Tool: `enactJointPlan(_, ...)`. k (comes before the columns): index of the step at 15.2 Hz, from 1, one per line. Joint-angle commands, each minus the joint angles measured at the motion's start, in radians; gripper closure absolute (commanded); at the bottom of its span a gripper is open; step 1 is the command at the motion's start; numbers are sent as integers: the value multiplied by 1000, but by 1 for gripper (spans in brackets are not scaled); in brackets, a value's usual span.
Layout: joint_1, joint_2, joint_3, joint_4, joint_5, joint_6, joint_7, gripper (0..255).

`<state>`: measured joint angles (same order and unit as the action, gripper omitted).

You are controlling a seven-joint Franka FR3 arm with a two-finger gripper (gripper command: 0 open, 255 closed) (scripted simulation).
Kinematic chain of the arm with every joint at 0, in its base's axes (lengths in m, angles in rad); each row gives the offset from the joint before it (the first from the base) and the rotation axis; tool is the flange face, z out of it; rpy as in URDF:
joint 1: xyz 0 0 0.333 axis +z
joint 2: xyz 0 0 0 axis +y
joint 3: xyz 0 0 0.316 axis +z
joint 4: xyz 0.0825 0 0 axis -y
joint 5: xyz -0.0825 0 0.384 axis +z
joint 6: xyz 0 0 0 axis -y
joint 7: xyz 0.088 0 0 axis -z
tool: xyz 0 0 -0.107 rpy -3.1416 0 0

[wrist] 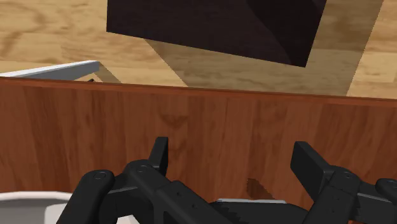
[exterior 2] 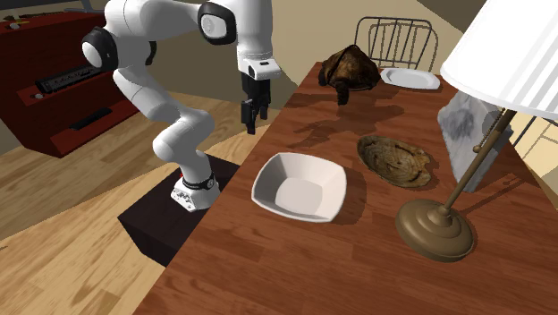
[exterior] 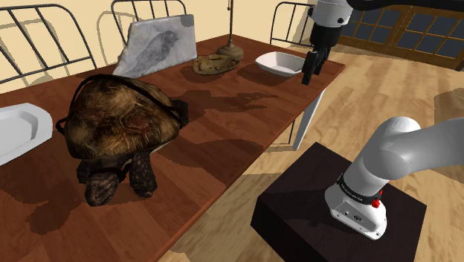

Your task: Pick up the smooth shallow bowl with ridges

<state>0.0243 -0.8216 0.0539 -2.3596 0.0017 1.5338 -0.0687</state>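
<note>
In the shoulder view, we see the white bowl on the tabletop, just left of the end effector. In the second exterior view, the bowl lies to its lower right, not touching. In the wrist view, the fingers stand spread and empty, with the bowl's rim beside one.

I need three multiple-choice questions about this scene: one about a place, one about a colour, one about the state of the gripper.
1. In the second exterior view, what lies just right of the shallow bowl? A) brown dish B) tortoise C) plate
2. What colour is the bowl? A) red B) white C) black
3. The gripper is: A) shut on the bowl B) shut on nothing C) open

Answers: 1 A, the dish sits beside the bowl; 2 B, it is drawn plain white; 3 C, the wrist view shows its fingers apart, clasping nothing.
</note>
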Motion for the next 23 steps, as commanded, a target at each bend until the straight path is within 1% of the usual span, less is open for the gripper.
enactJointPlan(1,0,0,0,0,0,0,0,0)
enactJointPlan(9,-27,273,-35,167,-17,161,-22,0)
enactJointPlan(15,-40,477,-59,341,-17,233,-39,0)
enactJointPlan(16,-41,497,-61,359,-16,238,-40,0)
enactJointPlan(23,-41,490,-62,259,-17,332,-39,0)
